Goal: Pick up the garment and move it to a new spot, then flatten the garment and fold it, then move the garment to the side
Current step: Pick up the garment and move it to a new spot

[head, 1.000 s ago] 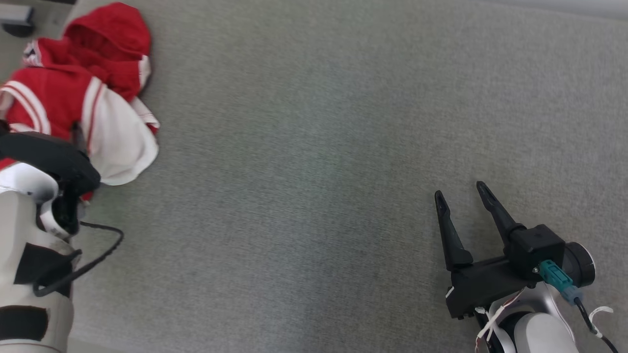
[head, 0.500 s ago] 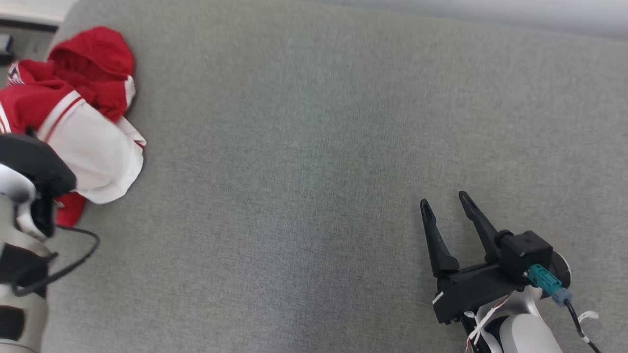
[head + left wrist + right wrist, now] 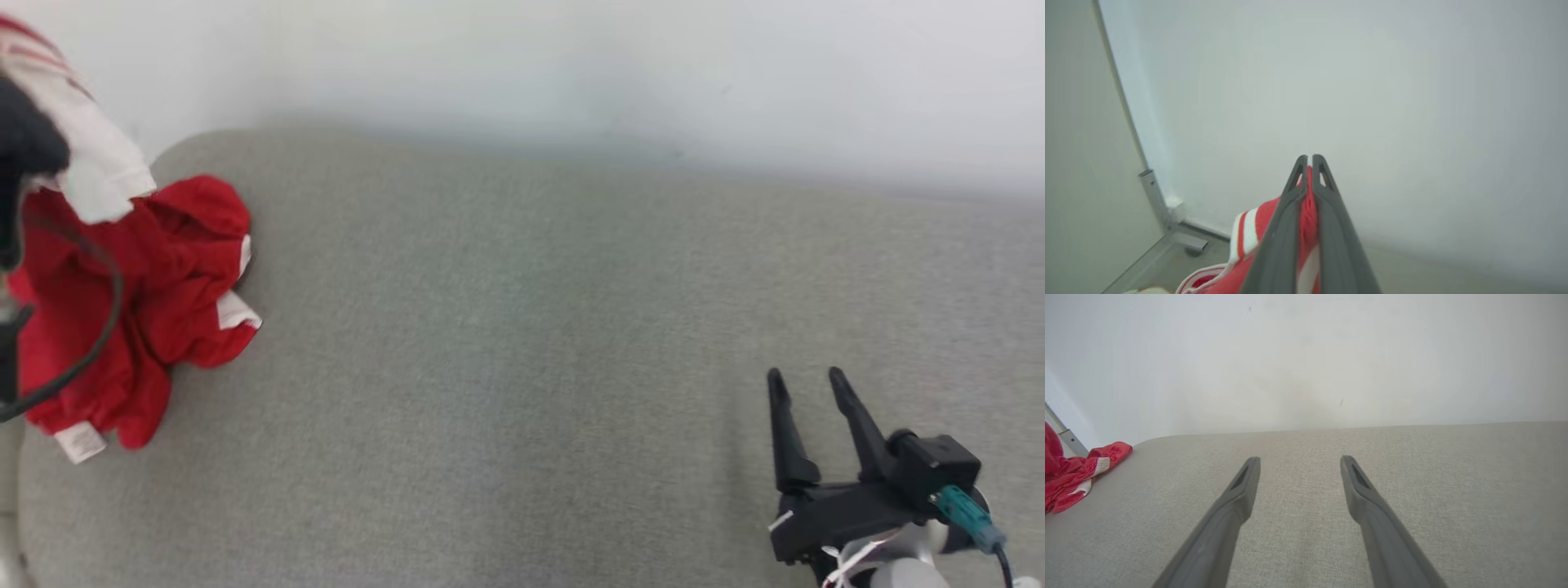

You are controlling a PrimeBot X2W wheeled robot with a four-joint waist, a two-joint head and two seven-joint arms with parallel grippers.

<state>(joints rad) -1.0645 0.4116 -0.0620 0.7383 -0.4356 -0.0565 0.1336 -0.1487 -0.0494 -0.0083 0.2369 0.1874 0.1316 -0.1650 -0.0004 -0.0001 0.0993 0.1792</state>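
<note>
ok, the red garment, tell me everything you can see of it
The garment is soft, knit-looking red fabric with white panels and red-and-white striped trim. It is crumpled and hangs bunched from the left gripper, which is shut on a red fold. Its lower folds appear to rest at the left end of the grey padded surface.

Right pincer (image 3: pixel 805 377): two long tapered black fingers on a blocky black body, teal connector (image 3: pixel 957 506) with dark cable (image 3: pixel 1002 562), white ties (image 3: pixel 841 562), silver-white wrist (image 3: pixel 894 576). Left pincer (image 3: pixel 1309 158): dark grey fingers with slotted tips; black housing (image 3: pixel 24 143), thin black looping cable (image 3: pixel 117 286).
</note>
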